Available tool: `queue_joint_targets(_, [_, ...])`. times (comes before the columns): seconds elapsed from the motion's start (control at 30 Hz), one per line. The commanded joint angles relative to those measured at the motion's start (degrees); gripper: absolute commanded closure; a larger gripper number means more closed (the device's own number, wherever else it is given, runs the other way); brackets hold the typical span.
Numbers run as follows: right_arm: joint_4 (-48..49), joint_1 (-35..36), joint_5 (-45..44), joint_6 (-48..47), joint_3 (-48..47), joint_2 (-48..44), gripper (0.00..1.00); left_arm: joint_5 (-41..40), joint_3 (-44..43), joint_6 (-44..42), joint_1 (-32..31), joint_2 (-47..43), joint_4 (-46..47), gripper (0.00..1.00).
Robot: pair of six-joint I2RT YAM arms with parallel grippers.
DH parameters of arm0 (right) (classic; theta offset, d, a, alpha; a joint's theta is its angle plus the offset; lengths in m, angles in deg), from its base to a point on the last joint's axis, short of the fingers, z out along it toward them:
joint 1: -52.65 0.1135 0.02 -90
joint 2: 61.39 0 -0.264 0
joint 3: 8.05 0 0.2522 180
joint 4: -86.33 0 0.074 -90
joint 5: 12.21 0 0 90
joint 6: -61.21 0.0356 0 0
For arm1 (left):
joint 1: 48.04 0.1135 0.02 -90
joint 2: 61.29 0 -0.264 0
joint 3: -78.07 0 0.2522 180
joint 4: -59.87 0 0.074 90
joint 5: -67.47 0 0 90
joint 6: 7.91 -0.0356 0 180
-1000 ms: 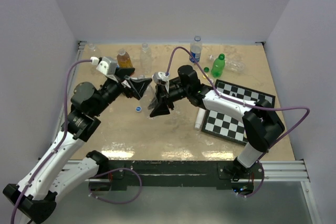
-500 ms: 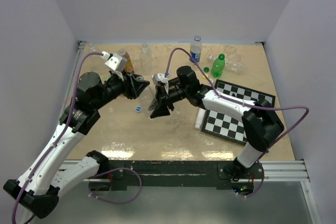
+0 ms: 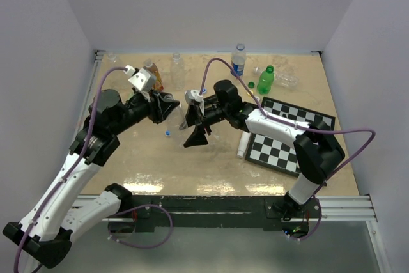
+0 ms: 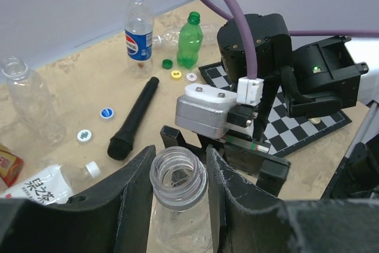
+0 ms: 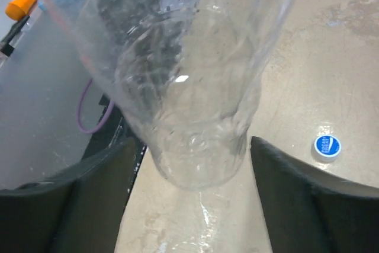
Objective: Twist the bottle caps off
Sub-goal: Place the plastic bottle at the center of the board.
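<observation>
The left gripper (image 4: 179, 167) is clamped on the neck of a clear bottle (image 5: 189, 87), its fingers (image 4: 133, 188) pressed to either side just below the open mouth, which carries no cap. The right gripper (image 5: 190, 145) stands with its jaws apart around the bottle's base, a gap showing on each side, so it grips nothing. In the top view the bottle sits between the two grippers near the middle of the table (image 3: 211, 164); whether its base touches the surface I cannot tell. A blue cap (image 3: 167, 133) lies on the table just beside the grippers, on the near side. Toward the back wall a Pepsi bottle (image 4: 138, 28) stands upright, and near it a green bottle (image 4: 189, 42). In front of these lie three loose caps close together: a green cap (image 4: 167, 63), a yellow cap (image 4: 176, 74) and a white cap (image 4: 191, 77). A black microphone (image 4: 133, 117) lies flat nearby, with a second blue cap (image 4: 106, 112) just beside it. A chessboard (image 3: 281, 151) lies under the right arm.
</observation>
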Motion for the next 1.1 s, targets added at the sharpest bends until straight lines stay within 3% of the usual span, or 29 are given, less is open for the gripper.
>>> queue_joint_targets(0.0, [-3.78,0.06,0.4,-4.86,-3.67,-0.95,0.02,-2.36,0.46,-5.92,0.39,-3.94,-1.06,1.0])
queue_joint_targets(0.37, [-15.29,-3.45,-6.46,-18.05,-6.74,-1.3,0.02,-22.66,9.95,-10.85,0.39,-8.95,-2.39,1.0])
queue_joint_targets(0.57, [-15.22,-6.89,-4.7,-18.67,-5.87,-2.44,0.02,-32.68,15.58,-10.85,0.57,-10.98,1.57,1.0])
queue_joint_targets(1.07, [-15.21,-7.06,-3.39,-18.85,-5.6,-2.36,0.02,-39.46,19.27,-13.05,5.39,-10.63,7.28,1.0])
